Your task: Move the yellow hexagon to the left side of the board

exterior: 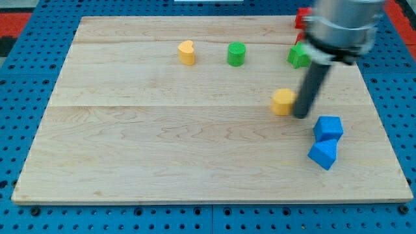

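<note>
The yellow hexagon (pixel 283 102) lies on the wooden board (pixel 162 143), right of the board's middle. My tip (pixel 301 116) is right beside the hexagon on its right side, touching or nearly touching it. The dark rod rises from there toward the view's top right, where the arm's grey body blocks part of the view.
A yellow heart-like block (pixel 186 52) and a green cylinder (pixel 236 54) sit near the top. A green block (pixel 298 56) and a red block (pixel 301 17) are at top right, partly hidden by the arm. Two blue blocks (pixel 328 127) (pixel 323 155) lie at lower right.
</note>
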Motion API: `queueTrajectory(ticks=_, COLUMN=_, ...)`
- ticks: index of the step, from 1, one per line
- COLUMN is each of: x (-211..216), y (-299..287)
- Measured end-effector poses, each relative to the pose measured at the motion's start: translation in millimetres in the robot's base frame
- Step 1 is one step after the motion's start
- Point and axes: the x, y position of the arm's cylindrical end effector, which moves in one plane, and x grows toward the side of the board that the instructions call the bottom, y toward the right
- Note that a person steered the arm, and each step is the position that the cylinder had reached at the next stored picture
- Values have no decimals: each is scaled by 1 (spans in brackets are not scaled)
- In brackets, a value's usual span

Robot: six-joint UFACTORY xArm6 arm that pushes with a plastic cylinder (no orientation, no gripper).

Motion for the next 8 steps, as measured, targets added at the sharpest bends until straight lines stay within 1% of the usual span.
queueTrajectory(ticks=1, x=-35, y=-64)
queueTrajectory(ticks=2, x=-42, y=4)
queueTrajectory(ticks=3, x=-56, y=37)
queueTrajectory(ticks=4, x=-90, y=-24)
queueTrajectory(ticks=5, x=-86, y=-113)
queueTrajectory(ticks=7, x=-24, y=-95)
queueTrajectory(ticks=8, x=-55, y=-178)
